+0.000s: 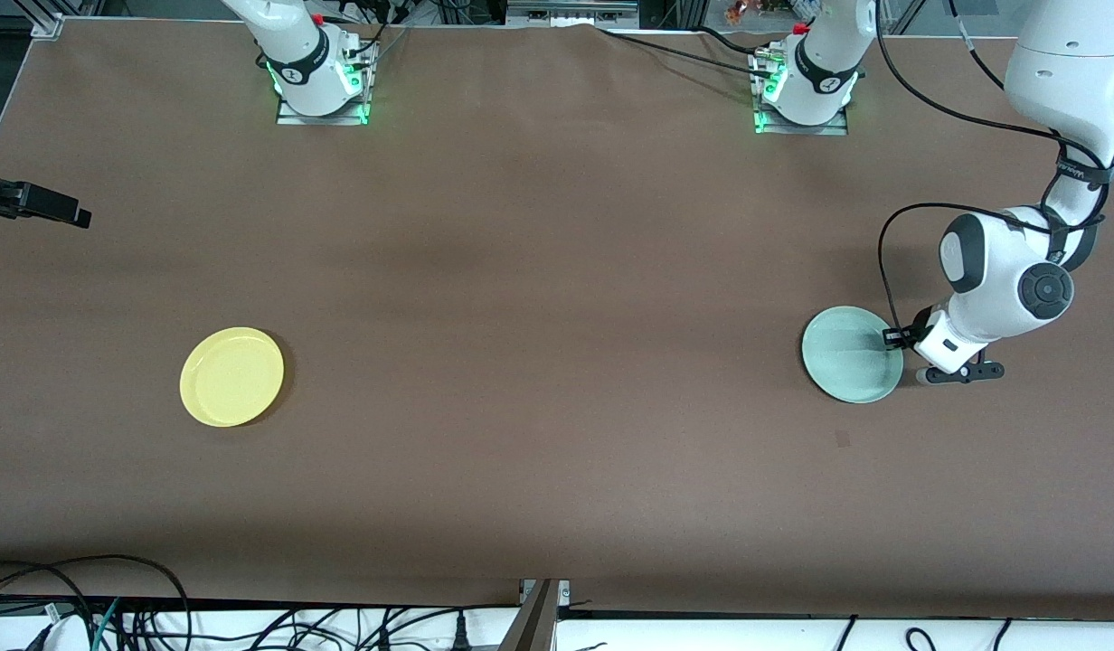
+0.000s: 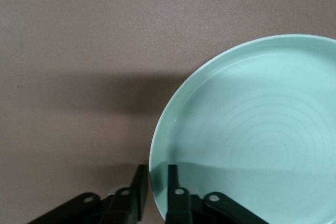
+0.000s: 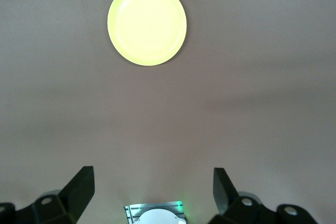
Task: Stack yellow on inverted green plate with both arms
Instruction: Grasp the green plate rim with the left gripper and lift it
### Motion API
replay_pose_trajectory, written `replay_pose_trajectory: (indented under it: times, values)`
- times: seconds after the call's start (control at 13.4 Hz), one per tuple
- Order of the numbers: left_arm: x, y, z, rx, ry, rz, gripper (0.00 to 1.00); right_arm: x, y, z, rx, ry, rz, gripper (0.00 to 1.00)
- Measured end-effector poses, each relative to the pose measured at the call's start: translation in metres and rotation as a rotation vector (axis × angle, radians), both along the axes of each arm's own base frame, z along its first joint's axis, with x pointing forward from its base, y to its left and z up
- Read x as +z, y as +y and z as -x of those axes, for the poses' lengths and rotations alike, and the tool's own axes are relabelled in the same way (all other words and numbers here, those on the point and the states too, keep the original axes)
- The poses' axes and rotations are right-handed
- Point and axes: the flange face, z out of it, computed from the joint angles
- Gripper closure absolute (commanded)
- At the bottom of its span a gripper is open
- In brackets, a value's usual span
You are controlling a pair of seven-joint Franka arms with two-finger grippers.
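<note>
My job is to flip the green plate and then put the yellow plate on top of it. Right now I am on the flipping step, and I am just getting hold of the green plate.

The yellow plate [image 1: 231, 376] lies flat on the brown worktop [image 1: 539, 316] toward my right arm's end, open side up. Nothing touches it. My right end effector [image 3: 153, 187] hangs up in the air with its two fingers spread wide and nothing in them. This arm waits. From its wrist view the yellow plate is well apart from the fingers.

The green plate [image 1: 852, 353] lies toward my left arm's end of the worktop, also open side up, so it is not flipped yet. My left end effector [image 2: 156, 184] is down at the plate's rim. One finger is inside the rim and one is outside, with only a thin gap between them, so I judge it pinches the rim.

Next, I think I must lift that edge and turn the plate over so its flat bottom faces up. The grip is small and on a thin rim, so the plate could slip.

In the front view my own left arm covers the spot where the fingers meet the rim. In the left wrist view part of the plate is cut off. I cannot see the plate's underside.
</note>
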Motion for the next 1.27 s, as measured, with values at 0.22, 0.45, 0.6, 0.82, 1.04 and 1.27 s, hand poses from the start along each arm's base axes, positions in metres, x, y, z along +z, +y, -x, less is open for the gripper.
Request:
replay_pose_trajectory:
  times: [0.22, 0.45, 0.6, 0.82, 1.04, 1.27]
  values:
    - [0.007, -0.003, -0.009, -0.011, -0.015, 0.000, 1.00, 0.000, 0.000, 0.000, 0.000, 0.000, 0.000, 0.00]
    - [0.024, -0.016, -0.025, -0.035, 0.001, 0.003, 1.00, 0.000, 0.000, 0.000, 0.000, 0.000, 0.000, 0.00]
    - [0.064, -0.049, -0.053, -0.075, 0.072, 0.001, 1.00, 0.000, 0.000, 0.000, 0.000, 0.000, 0.000, 0.00]
    - [0.125, -0.132, -0.082, -0.103, 0.094, -0.026, 1.00, 0.000, 0.000, 0.000, 0.000, 0.000, 0.000, 0.00]
    - [0.149, -0.200, -0.084, -0.085, 0.100, -0.053, 1.00, 0.000, 0.000, 0.000, 0.000, 0.000, 0.000, 0.00]
    - [0.170, -0.268, -0.079, -0.120, 0.068, -0.155, 1.00, 0.000, 0.000, 0.000, 0.000, 0.000, 0.000, 0.00]
